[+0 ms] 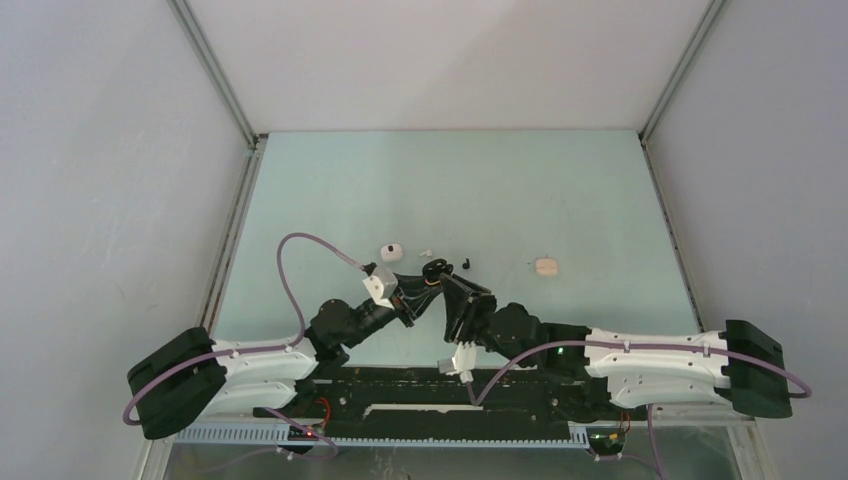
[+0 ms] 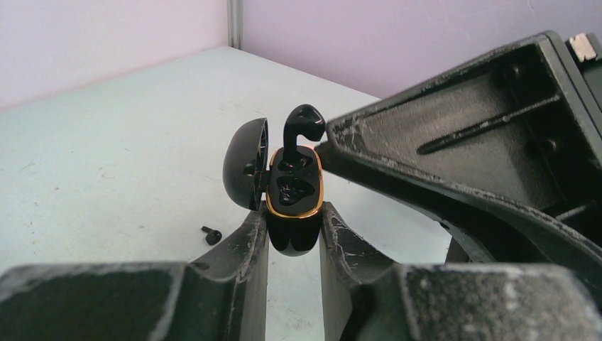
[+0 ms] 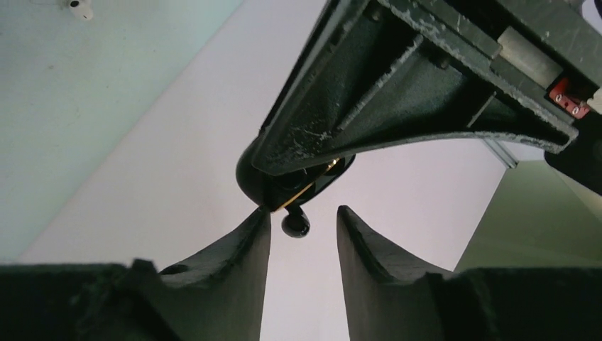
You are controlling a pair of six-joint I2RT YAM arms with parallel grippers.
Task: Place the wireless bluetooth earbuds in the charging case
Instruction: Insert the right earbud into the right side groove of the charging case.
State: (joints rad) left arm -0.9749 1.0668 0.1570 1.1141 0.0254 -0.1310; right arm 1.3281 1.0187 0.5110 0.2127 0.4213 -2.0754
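Note:
My left gripper (image 2: pixel 293 213) is shut on a black charging case (image 2: pixel 292 186) with a gold rim, held off the table with its lid (image 2: pixel 245 170) swung open. A black earbud (image 2: pixel 303 124) stands stem-down in the case's upper socket, its head sticking out. My right gripper (image 3: pixel 304 213) is open, its fingers either side of that earbud (image 3: pixel 295 224) without pinching it. A second black earbud (image 2: pixel 211 235) lies on the table. In the top view both grippers (image 1: pixel 435 283) meet at mid-table.
On the table behind the grippers lie a white case (image 1: pixel 390 251), a white earbud (image 1: pixel 425 253), the loose black earbud (image 1: pixel 466 264) and a pale case (image 1: pixel 545 266) further right. A white earbud (image 3: pixel 80 7) shows in the right wrist view.

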